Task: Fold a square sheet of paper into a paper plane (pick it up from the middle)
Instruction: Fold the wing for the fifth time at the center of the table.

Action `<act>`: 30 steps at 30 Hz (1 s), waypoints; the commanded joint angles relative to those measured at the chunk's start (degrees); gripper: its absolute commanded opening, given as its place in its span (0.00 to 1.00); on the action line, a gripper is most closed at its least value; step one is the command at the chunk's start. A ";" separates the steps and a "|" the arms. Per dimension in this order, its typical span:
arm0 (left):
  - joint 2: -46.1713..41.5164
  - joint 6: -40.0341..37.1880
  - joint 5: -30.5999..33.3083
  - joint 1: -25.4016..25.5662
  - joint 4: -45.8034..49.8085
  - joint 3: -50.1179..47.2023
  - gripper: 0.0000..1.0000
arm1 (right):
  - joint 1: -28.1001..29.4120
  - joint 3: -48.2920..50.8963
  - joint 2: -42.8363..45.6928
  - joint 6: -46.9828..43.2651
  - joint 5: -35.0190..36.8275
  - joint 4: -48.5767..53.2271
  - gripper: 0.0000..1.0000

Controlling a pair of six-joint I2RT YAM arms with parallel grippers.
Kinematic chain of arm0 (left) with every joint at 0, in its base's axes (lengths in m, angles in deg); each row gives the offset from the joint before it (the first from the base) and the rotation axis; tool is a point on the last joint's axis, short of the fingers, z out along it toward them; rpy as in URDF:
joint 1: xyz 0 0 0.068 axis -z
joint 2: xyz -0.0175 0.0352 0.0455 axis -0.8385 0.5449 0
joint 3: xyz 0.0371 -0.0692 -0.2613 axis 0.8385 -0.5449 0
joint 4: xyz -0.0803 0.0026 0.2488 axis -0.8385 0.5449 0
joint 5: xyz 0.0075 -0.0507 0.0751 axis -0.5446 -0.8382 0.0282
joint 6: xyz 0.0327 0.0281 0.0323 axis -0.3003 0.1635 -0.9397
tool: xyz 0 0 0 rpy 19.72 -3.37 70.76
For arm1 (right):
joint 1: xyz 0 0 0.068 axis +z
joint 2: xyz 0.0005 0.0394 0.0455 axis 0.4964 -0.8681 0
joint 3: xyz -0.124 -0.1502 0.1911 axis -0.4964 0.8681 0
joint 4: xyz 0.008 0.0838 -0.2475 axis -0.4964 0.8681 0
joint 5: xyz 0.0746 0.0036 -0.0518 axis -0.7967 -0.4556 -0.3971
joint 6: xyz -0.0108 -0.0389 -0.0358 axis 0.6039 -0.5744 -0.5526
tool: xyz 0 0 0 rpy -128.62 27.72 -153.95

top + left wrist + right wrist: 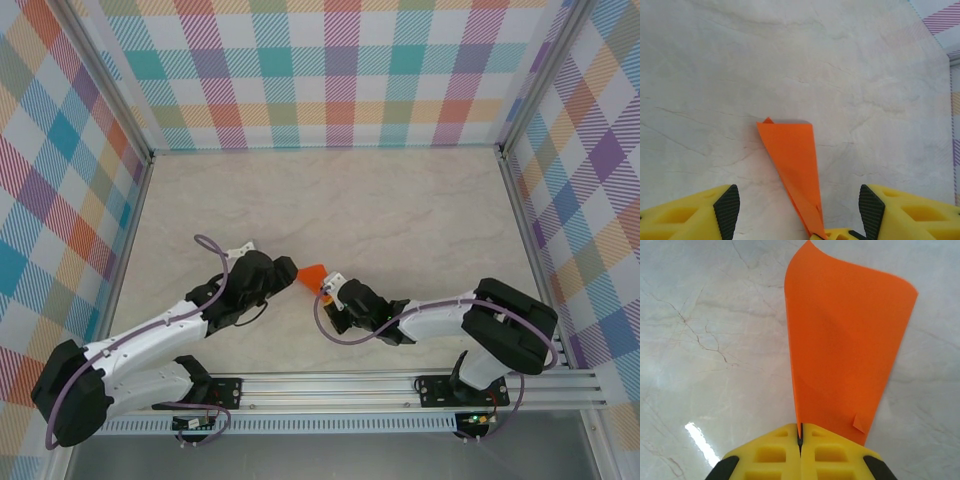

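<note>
**Folding in progress:** The paper plane (pixel 312 274), a half-made dart of bright orange paper, is held between 2 arms over the near part of the pale marbled table (pixel 420 200). The right gripper (pixel 800 437) is pinched tight on the paper's lower edge. Its 2 yellow jaws are pressed together with the sheet caught in the seam, apparently so that the folded layers cannot spring apart. The left gripper (pixel 799 210) is spread wide, with 1 black pad (pixel 727 210) on each side of the tapering end and clear of the paper. The hold is judged to be left to 1 gripper so that the other can be set for a fresh crease. Whether the far edge rests on the table cannot be told.
</note>
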 commanded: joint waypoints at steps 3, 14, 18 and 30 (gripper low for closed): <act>0.07 -0.78 -1.21 -0.41 -1.11 -1.55 0.64 | -2.56 -1.44 -2.00 9.51 -8.04 -0.06 0.00; 5.19 -0.77 -6.01 -0.31 -6.65 -1.37 0.62 | -9.09 0.52 -1.07 20.55 -18.83 -3.56 0.00; 6.86 -0.83 -7.44 -0.36 -8.26 -1.29 0.62 | -12.13 0.89 -0.70 24.19 -24.32 -4.07 0.00; 13.26 -0.38 -11.63 -0.35 -12.46 0.16 0.61 | -17.66 2.23 -1.36 34.97 -31.31 -5.69 0.00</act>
